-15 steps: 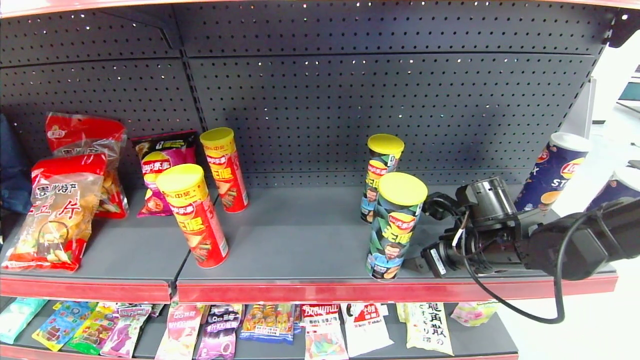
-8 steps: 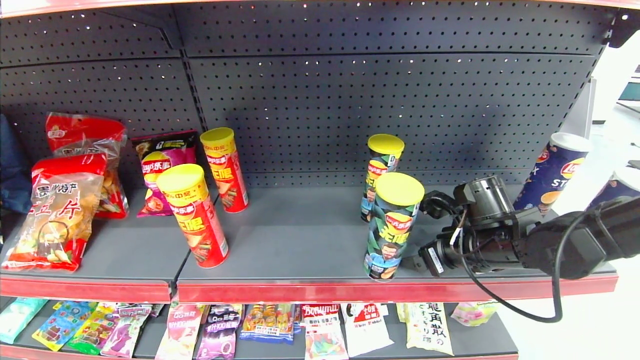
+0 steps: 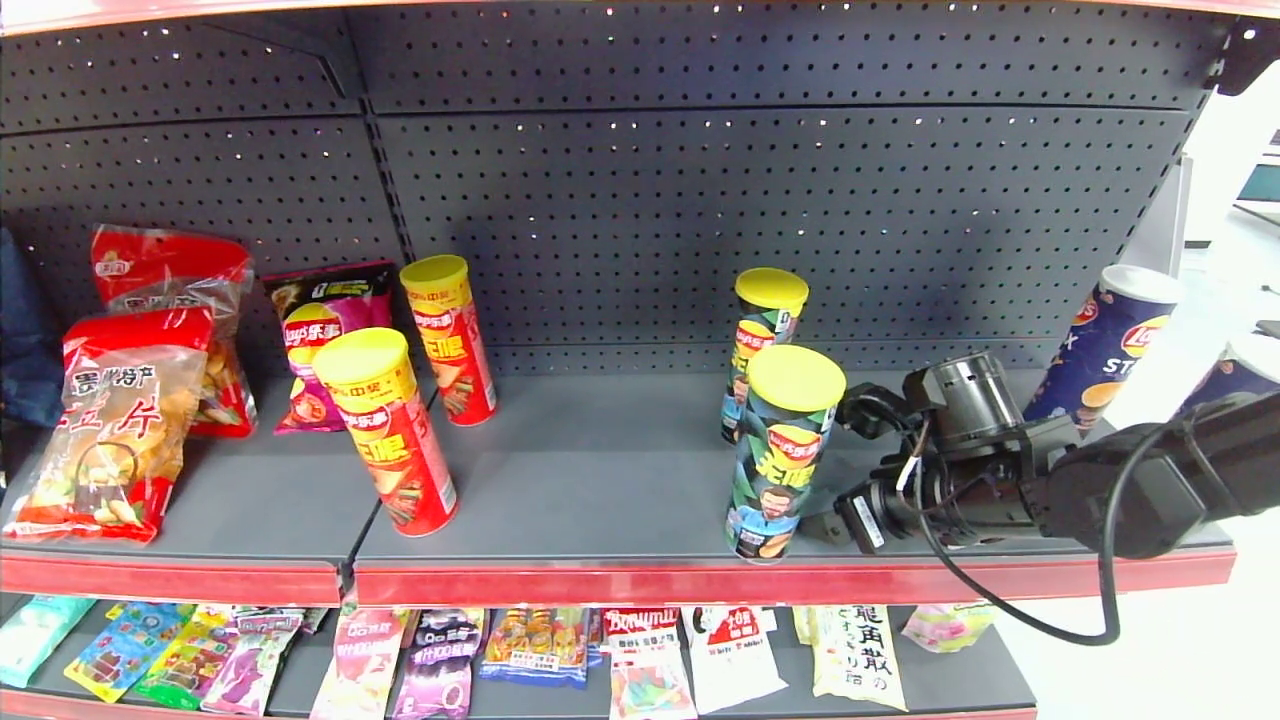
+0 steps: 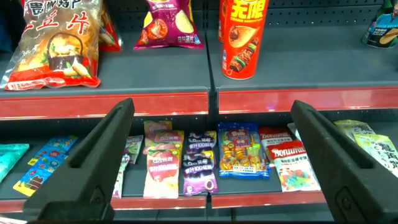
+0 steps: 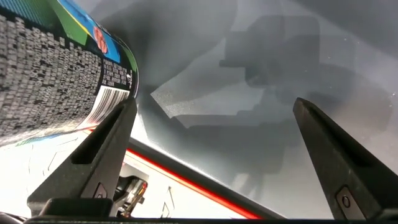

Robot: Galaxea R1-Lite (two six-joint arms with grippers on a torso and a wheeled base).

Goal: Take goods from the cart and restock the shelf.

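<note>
The front green chip can [image 3: 785, 450] is seen upright on the upper shelf [image 3: 600, 470], at 5 o'clock on the grey board and close to its red front edge [image 3: 600, 583]. It is capped by a yellow lid, and its wrap is printed with a round red-and-yellow logo, yellow characters and a portrait. In the right wrist view the can [image 5: 56, 68] is covered with dense small print and a barcode, too fine to be made out. The rear green chip can [image 3: 765, 350], in the same wrap, is set just beside it at 12 o'clock.

The right end effector [image 3: 842, 468] is held at 3 o'clock of the front can, low over the board. Its fingers are spread wide [image 5: 214, 106] and nothing is gripped. The can is placed at one fingertip, and contact cannot be told. The left end effector [image 4: 211, 106] is likewise spread wide, with nothing held, and is faced toward the shelf fronts.

The front red chip can [image 3: 385, 430] and the rear red chip can [image 3: 448, 338] are stood at 9 o'clock of the green pair, well apart from it. A broad stretch of grey board is left between. A magenta crisp bag [image 3: 322, 340] and red snack bags [image 3: 115, 420] marked with large characters are leaned further toward 9 o'clock. Blue chip cans [image 3: 1100, 345] are seen at 2 o'clock, at the shelf's end. The back is closed by a perforated panel [image 3: 750, 200]. Candy sachets [image 3: 640, 660] are laid in a row on the lower shelf [image 3: 960, 680].
</note>
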